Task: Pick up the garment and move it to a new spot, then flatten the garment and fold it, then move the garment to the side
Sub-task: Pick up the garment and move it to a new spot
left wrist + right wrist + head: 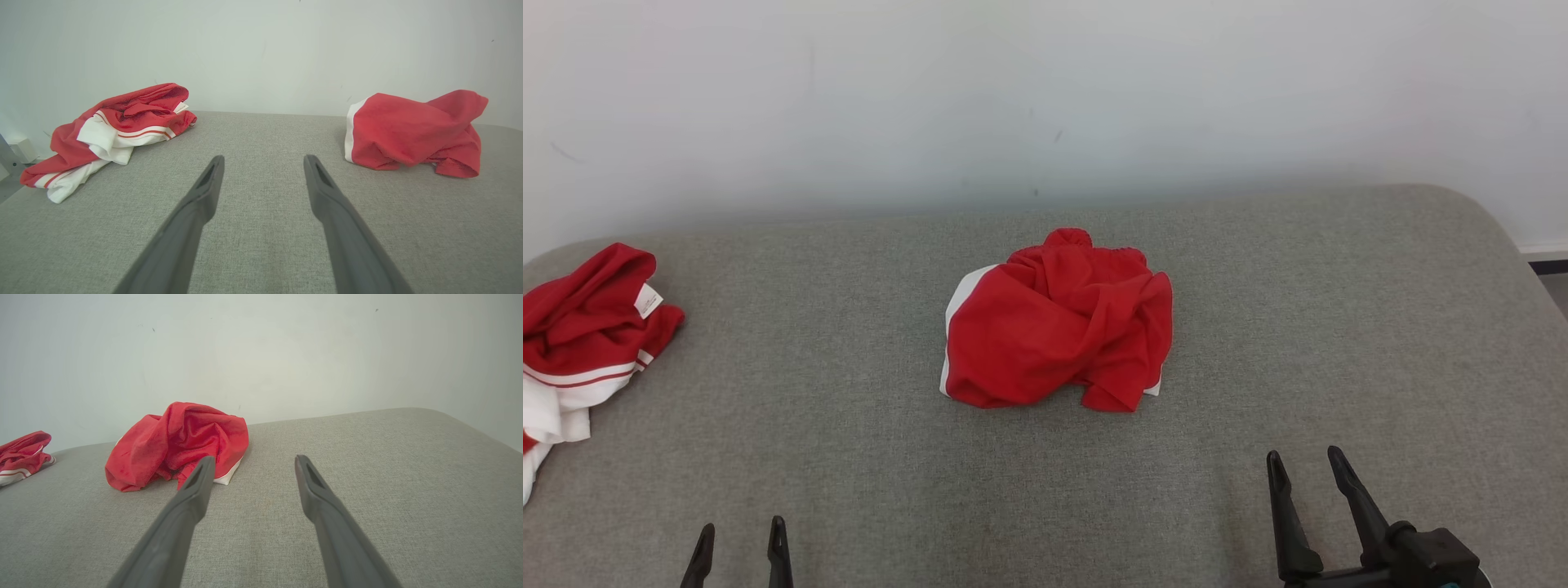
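The garment (580, 343) lies crumpled at the left edge of the frame on the grey tabletop (849, 474). Its long axis runs top to bottom, label end uppermost and white sleeve lowest. The left end effector (739, 529) and right end effector (1303, 454) are spread wide and empty.

No text or number can be read. A small white label (648, 300) is seen on the crumpled garment (580, 331), but its print is too small to be made out.
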`<state>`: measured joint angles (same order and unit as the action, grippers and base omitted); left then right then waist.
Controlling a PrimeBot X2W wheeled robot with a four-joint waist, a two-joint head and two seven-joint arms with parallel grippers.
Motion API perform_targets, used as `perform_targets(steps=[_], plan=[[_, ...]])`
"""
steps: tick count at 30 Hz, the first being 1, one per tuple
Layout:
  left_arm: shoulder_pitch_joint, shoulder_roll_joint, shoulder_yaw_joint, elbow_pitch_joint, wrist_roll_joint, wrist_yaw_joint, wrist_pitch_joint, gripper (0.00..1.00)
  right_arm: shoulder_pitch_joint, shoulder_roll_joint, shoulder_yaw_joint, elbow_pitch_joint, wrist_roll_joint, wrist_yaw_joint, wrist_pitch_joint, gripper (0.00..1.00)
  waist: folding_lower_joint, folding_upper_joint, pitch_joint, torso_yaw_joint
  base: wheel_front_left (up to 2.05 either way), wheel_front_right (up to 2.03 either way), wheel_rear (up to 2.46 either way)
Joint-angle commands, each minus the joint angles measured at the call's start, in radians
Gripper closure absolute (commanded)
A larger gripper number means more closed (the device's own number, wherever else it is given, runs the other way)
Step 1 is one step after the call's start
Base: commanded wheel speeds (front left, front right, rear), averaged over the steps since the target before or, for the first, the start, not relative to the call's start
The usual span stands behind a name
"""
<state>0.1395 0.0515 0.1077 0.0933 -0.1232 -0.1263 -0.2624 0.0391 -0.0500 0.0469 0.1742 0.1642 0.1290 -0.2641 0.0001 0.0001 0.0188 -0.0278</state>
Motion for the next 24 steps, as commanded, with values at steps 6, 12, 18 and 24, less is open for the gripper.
perform_targets(steps=[6,12,18,24], plan=[[-0.004,-0.002,-0.001,-0.002,-0.008,0.010,-0.003,0.00,-0.008,0.000,0.003,0.002,-0.006,0.003,-0.001,0.00,-0.0001,-0.0001,0.001,-0.003,0.00,0.00,0.00],[-0.002,-0.002,-0.004,-0.004,-0.010,0.012,-0.003,0.00,-0.006,-0.001,0.004,0.001,-0.003,0.003,-0.001,0.00,-0.0001,-0.0001,0.003,-0.006,0.00,0.00,0.00],[0.001,-0.002,-0.008,-0.005,-0.010,0.013,-0.003,0.00,-0.004,0.000,0.003,0.001,-0.004,0.003,-0.001,0.00,-0.0001,-0.0001,0.003,-0.005,0.00,0.00,0.00],[0.004,-0.002,-0.007,-0.007,-0.012,0.016,-0.003,0.00,-0.006,0.000,0.003,-0.002,-0.004,0.003,-0.001,0.00,-0.0001,-0.0001,0.004,-0.004,0.00,0.00,0.00]])
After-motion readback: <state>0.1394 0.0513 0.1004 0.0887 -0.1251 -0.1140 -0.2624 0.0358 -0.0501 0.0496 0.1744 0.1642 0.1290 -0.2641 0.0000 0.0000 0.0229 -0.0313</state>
